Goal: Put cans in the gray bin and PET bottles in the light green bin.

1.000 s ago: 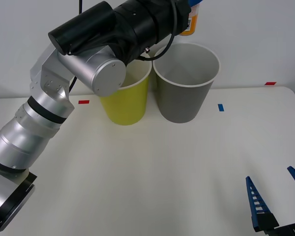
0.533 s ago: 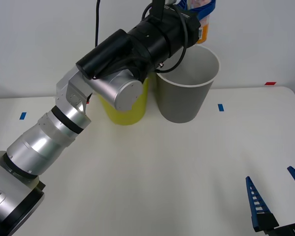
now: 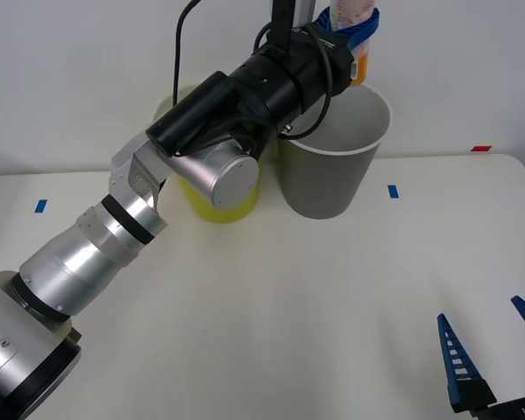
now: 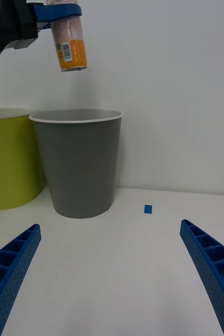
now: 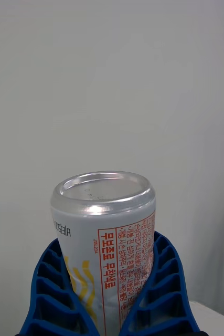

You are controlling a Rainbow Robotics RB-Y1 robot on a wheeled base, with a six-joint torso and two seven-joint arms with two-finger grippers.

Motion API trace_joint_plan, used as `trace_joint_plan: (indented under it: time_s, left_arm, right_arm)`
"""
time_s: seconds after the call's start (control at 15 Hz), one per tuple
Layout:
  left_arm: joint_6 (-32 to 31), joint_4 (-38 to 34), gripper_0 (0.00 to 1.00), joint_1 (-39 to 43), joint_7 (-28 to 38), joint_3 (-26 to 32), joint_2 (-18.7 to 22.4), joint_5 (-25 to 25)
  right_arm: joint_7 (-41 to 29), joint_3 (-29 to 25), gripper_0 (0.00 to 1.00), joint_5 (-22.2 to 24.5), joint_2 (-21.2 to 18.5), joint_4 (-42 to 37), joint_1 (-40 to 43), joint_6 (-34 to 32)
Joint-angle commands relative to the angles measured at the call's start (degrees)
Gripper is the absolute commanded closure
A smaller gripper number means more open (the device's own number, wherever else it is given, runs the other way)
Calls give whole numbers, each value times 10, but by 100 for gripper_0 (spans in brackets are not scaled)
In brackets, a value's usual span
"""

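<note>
Since a second ago my left arm has swung rightward, away from the tall round yellow-green bin with the white rim [image 3: 212, 203], and my left pincer [image 3: 350, 22] now sits lower, above the far rim of the tall round dark gray bin with the white rim [image 3: 331, 179]. Half a second ago it was a touch higher.

My left pincer is clenched on the small slim drink can, orange at one end and pale pink-white at the other [image 3: 355, 39]. The blue ribbed fingers [image 5: 49, 294] clasp the can's sides, its silver end pointing out past the fingertips. In my right wrist view the can [image 4: 68, 44] hangs orange end down, in the air above the gray bin's [image 4: 79, 163] opening, not touching it.

The two bins stand just beside each other on the white worktop [image 3: 315, 306].

My right pincer [image 3: 493, 359] hovers low over the worktop's near right, fingers spread apart, unmoved.
</note>
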Motion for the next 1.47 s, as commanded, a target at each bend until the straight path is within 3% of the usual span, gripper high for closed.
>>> trace_joint_plan:
  time_s: [0.07,0.53,0.6,0.67,0.73,1.47]
  left_arm:
    - [-24,24,100,0,-16,-2,3,-14]
    - [-24,24,100,0,-20,-2,3,-14]
    - [-23,24,90,0,-19,-2,3,-12]
    - [-21,24,16,0,-16,-2,3,-8]
    - [-21,24,0,0,-14,-2,3,-6]
    - [-21,23,0,0,0,-2,2,7]
  right_arm:
    - [0,0,8,0,0,0,0,0]
    - [0,0,8,0,0,0,0,0]
    - [0,0,8,0,0,0,0,0]
    - [0,0,8,0,0,0,0,0]
    - [0,0,8,0,0,0,0,0]
    - [0,0,8,0,0,0,0,0]
